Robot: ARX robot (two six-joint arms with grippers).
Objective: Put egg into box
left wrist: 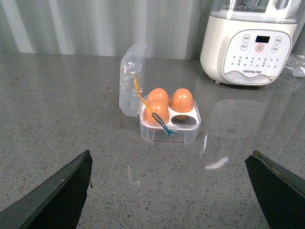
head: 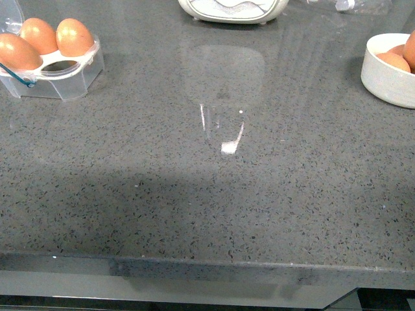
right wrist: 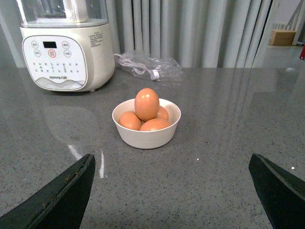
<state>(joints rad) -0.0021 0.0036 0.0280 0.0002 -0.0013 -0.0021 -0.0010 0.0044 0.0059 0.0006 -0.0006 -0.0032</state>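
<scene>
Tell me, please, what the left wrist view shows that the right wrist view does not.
Only the left wrist view: the clear box, lid open, holding three eggs beside one empty cup. Only the right wrist view: the white bowl piled with eggs. Both: the white appliance, a plastic bag and the grey counter.

The front view's upper left edge cuts off the box (head: 71,84), its right edge the white bowl (head: 389,84), its top edge the blender base (head: 233,10), whose buttons are out of frame.
</scene>
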